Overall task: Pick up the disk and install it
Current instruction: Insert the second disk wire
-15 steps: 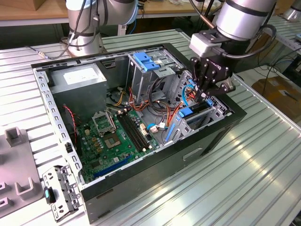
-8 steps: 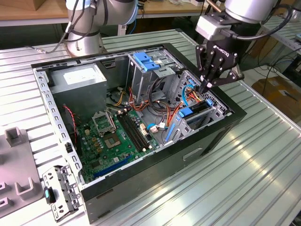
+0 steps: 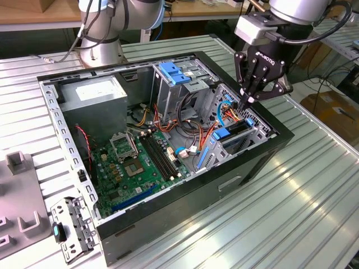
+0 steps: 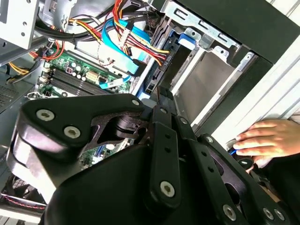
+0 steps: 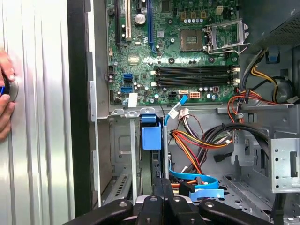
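The arm [image 3: 106, 17] is built of smooth silver-grey tubes with rounded joint housings, one ringed by a blue band, and it stands on a round grey base. A light grey box [image 3: 259, 28] sits at the wrist, with a black cable looping past it. Below it hangs the gripper [image 3: 251, 95], matte black throughout, with white lettering across its body (left unread here). In both wrist views its linkage bars [image 4: 161, 154] show as flat black plates with rounded ends, pinned by round silver screw heads. The bars narrow toward slim black fingers [image 5: 161, 187] with flat inner faces.
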Action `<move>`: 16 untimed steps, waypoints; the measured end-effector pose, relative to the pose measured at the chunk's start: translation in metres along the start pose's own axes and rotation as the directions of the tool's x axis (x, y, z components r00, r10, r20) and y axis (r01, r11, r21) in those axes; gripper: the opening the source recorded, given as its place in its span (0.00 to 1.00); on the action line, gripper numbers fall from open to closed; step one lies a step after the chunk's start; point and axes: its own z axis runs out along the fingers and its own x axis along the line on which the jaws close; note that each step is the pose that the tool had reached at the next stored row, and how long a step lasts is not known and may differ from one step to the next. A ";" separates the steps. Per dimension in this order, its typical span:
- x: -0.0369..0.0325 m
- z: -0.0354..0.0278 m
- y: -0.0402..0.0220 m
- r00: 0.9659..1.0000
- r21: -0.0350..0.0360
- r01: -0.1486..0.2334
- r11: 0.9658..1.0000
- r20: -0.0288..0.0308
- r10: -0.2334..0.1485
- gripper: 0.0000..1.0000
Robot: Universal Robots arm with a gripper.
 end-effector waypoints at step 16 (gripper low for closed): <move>-0.0413 0.0049 -0.0098 0.996 -0.050 0.001 0.999 -0.088 -0.005 0.11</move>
